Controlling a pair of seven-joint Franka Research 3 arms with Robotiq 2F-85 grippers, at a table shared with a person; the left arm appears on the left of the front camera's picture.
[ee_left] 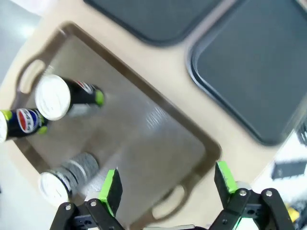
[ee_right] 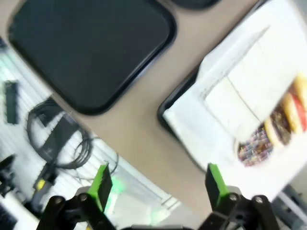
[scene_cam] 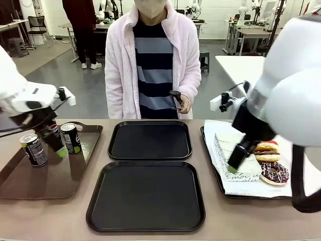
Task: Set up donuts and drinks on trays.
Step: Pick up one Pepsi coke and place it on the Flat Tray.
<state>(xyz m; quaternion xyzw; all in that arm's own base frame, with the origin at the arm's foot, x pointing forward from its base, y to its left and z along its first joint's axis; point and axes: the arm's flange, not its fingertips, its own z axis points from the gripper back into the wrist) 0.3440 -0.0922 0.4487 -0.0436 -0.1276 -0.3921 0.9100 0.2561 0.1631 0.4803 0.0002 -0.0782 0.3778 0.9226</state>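
In the middle of the front view, two matching black rounded-square plastic trays (scene_cam: 150,139) lie on the beige tabletop (scene_cam: 50,216), one behind the other. At left, three slim black soda cans (scene_cam: 34,149) stand upright on a glossy brown tray (scene_cam: 55,181). The left pincer (ee_left: 169,181) hangs above it, green pads spread wide, gripping nothing. At right, a paper-lined tray (scene_cam: 235,196) carries flat white boxes (scene_cam: 233,145), a sprinkled chocolate donut (scene_cam: 274,172) and stacked glazed donuts (scene_cam: 267,150). The right pincer (ee_right: 157,183) hovers over its left part, wide and empty.
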